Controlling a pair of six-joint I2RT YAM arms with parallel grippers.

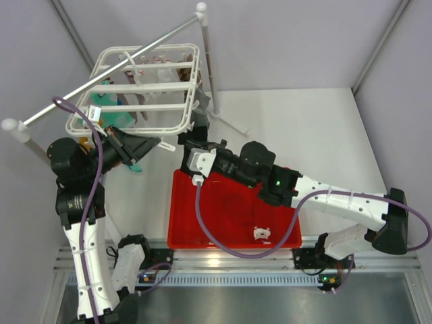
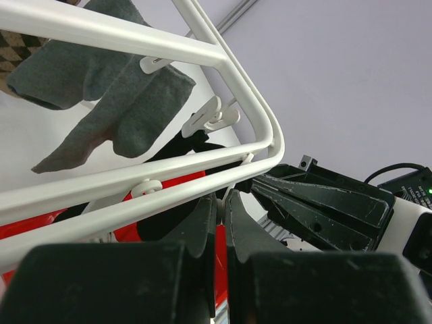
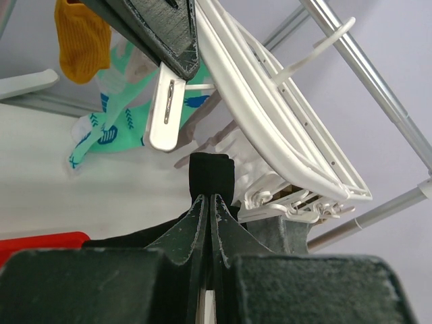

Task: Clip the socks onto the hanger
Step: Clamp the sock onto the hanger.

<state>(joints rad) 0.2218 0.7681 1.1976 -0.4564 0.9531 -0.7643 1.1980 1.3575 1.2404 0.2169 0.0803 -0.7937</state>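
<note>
Right gripper (image 3: 211, 202) clamped on the black sock (image 3: 211, 177), directly under the hanger (image 3: 270, 115).

I note the right jaws pressed tight on a fold of the sock, which stands up between them just below a white clip (image 3: 165, 111), not touching it. The left gripper (image 2: 219, 202) reaches in under the frame's edge, jaws narrow, pinching that clip's top. The rest of the sock trails down toward the red tray (image 1: 223, 229). A teal sock (image 3: 111, 128) and an orange sock (image 3: 79, 40) hang behind.
</note>
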